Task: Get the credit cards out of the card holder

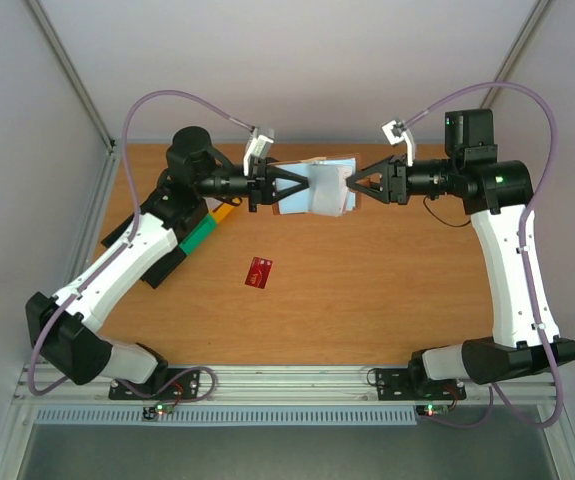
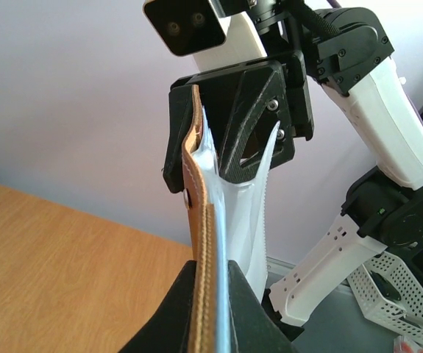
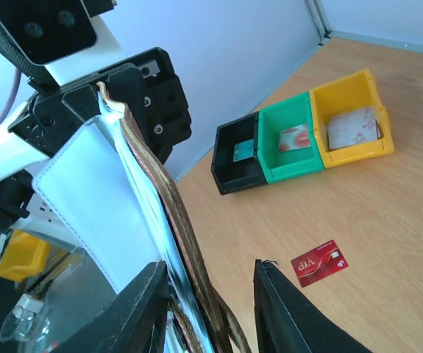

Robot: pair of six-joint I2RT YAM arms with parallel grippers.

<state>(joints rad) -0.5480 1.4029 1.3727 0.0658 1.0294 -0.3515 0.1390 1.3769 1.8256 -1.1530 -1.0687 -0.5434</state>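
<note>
Standing at the left of the worktop (image 1: 387, 300), partly under the left arm: three bins in a row, black (image 3: 229, 180), green (image 3: 299, 168), yellow (image 3: 358, 153), each with a small item inside. Not part of the task.

Left tool (image 1: 282, 187): jaws narrow, clamped on the holder's near end, keeping it raised above the far half of the worktop.

Card (image 1: 260, 271): one, red with pale print, flat on the worktop, nearer the bases than the holder and well apart from it.

Holder (image 1: 325, 190): brown outside, pale inside, held edge-up between the two tools, its leaves fanned apart toward the right tool. Any cards inside are hidden in all views.

Right tool (image 1: 352, 188): jaws partly apart, straddling the holder's free edge; a strip of worktop shows between one finger and the brown leaf, so no firm pinch is evident.

Step in hand, as judged: reaching into the pockets for a further card.

Handling notes:
- Left tool should keep its clamp firm and the holder level, so the pocket mouth faces the right tool.
- Right tool should close on a card edge alone, not on a leaf.
- Draw straight along the pocket, slowly; a skewed pull may jam the card or drag the holder loose.
</note>
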